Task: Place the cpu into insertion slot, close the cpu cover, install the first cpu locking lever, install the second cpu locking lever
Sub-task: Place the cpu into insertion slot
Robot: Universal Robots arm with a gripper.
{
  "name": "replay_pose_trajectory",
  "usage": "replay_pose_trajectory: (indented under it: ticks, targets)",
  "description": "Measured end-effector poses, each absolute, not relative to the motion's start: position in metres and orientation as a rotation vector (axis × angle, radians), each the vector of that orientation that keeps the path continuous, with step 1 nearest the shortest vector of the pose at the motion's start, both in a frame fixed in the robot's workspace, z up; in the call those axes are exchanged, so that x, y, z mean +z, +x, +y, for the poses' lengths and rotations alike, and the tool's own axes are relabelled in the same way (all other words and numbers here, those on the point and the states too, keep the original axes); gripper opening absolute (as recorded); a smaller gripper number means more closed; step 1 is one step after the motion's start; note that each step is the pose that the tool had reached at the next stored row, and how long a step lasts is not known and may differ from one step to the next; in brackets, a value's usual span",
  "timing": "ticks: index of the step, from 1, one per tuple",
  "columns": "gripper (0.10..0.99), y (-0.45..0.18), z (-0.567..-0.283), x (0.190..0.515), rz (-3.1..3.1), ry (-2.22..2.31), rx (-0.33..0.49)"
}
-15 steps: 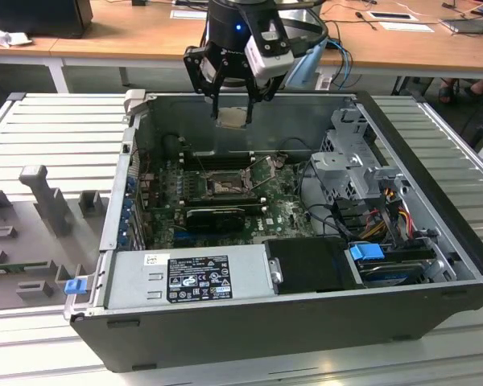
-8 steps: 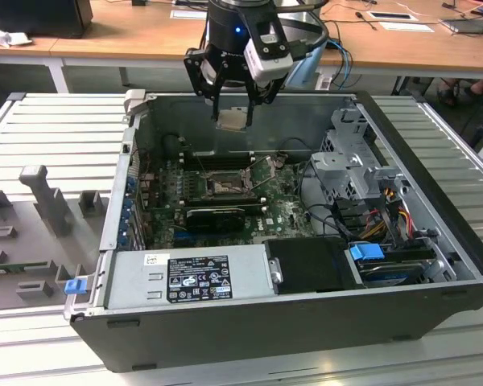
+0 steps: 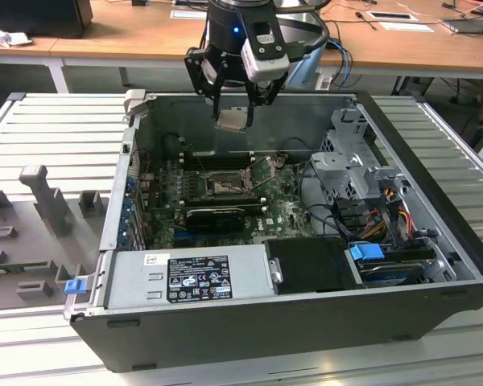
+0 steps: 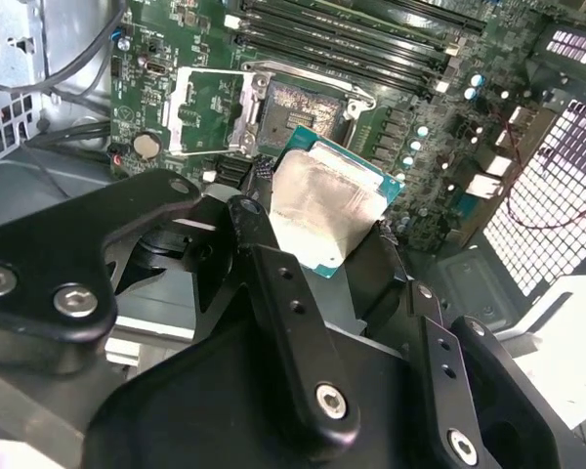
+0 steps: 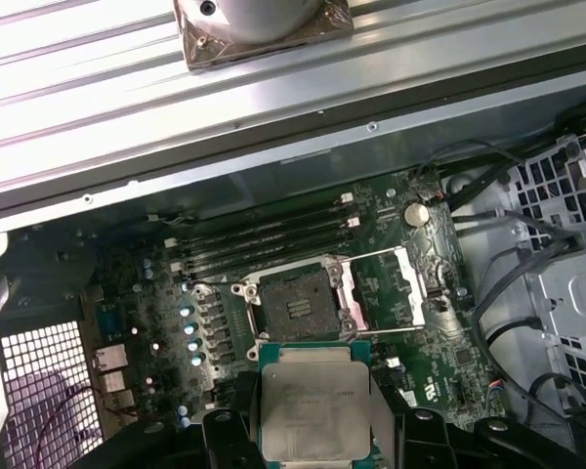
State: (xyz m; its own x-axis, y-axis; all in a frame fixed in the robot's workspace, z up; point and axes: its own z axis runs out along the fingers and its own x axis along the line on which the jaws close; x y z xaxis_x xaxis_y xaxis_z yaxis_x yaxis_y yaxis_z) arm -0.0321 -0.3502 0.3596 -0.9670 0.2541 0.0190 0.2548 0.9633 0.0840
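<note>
The gripper [image 3: 233, 115] hangs over the far part of an open case [image 3: 306, 322], its fingers [image 4: 264, 254] clamped on two opposite edges of the cpu [image 3: 232, 120]. The chip is held flat with its silver face up (both wrist views show it, [image 4: 327, 210] and [image 5: 313, 405], with a green edge around the metal top). In the exterior view it is in the air, well above the board and apart from it.

Down on the board the slot [image 3: 225, 187] lies bare, its dark pin field showing in both wrist views [image 4: 308, 107] [image 5: 295, 305]. The cover [image 5: 420, 288] is swung open just beside the slot, on the exterior view's right of it, and the board shows through its square cut-out; the second wrist view shows the frame [image 4: 181, 112] as well.

Memory slots [image 5: 264, 239] run along the slot's far side. A graphics card [image 3: 213, 215] sits on its near side, and a power supply [image 3: 197, 273] lies along the near wall of the case.
</note>
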Motion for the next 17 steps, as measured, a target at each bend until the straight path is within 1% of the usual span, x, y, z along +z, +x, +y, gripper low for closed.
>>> replay_pose_trajectory:
  ticks: [17]
  targets:
    - [0.541,-0.0321,-0.3502,0.3596,-3.081,-0.585,-0.135]
